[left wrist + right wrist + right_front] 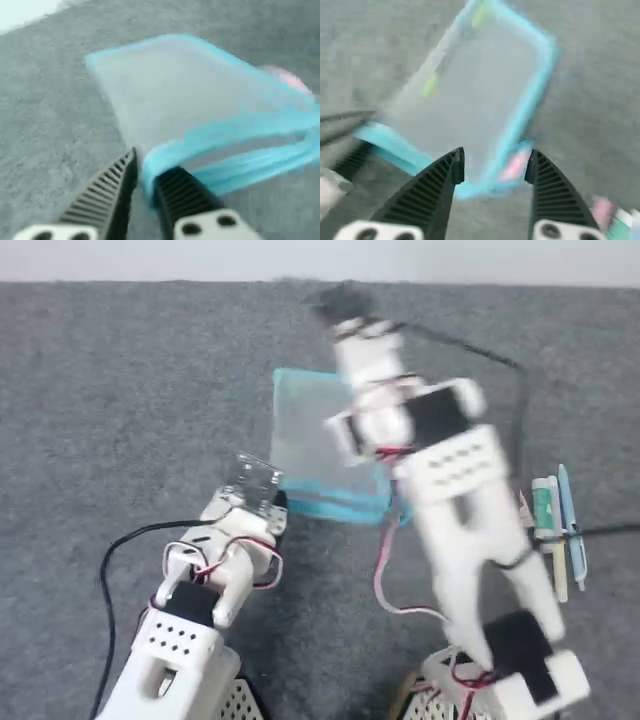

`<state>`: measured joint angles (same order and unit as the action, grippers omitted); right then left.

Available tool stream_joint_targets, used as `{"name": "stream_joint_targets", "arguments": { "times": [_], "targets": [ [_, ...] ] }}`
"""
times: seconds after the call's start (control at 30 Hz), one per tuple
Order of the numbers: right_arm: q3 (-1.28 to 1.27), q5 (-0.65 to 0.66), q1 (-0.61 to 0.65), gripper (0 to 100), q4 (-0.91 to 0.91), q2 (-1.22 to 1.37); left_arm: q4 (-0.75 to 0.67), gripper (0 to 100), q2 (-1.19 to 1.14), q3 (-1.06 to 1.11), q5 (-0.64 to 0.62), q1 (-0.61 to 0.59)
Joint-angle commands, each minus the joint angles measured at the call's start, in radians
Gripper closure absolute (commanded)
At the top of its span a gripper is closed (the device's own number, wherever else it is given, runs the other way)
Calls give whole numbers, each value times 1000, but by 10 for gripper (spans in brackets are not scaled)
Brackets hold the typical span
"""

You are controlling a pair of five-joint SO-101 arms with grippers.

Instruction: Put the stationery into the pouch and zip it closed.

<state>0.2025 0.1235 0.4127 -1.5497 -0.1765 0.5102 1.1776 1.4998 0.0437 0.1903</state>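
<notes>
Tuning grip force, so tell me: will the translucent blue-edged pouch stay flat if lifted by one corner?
Probably not: the translucent blue-edged pouch buckles along its rim where the left gripper pinches it, suggesting soft fabric. It looks thin, so likely light, and may sag rather than lift flat.

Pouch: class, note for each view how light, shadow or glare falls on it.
High view: pouch evenly lit, an arm overlapping it. Left wrist view: pale sheen across its face. Right wrist view: flat light, no hard shadow.
</notes>
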Motion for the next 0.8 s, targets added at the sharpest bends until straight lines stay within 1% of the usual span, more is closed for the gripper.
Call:
{"name": "stream_joint_targets", "arguments": {
  "times": [0.0, 0.07, 0.13, 0.23, 0.37, 0.43, 0.53, 0.63, 0.77],
  "targets": [
    [-98, 146, -147, 790, -25, -93, -35, 988, 25, -16, 2, -61],
    [-190, 176, -245, 790, -36, -97, -54, 988, 18, -15, 0, -68],
    [-282, 201, -375, 790, -24, -88, -54, 988, 18, -15, 0, -69],
    [-433, 308, -578, 790, 71, -84, -52, 988, 18, -15, 0, -71],
    [-594, 431, -756, 790, 156, -85, -52, 988, 18, -15, 0, -71],
    [-644, 491, -817, 790, 194, -84, -52, 988, 18, -15, 0, -69],
    [-669, 542, -883, 790, 260, -77, -51, 988, 18, -15, 0, -69],
    [-644, 595, -911, 790, 283, -13, -51, 988, 18, -13, 0, -69],
    [-557, 667, -958, 790, 285, 139, -51, 988, 18, -10, 0, -69]
  ]
}}
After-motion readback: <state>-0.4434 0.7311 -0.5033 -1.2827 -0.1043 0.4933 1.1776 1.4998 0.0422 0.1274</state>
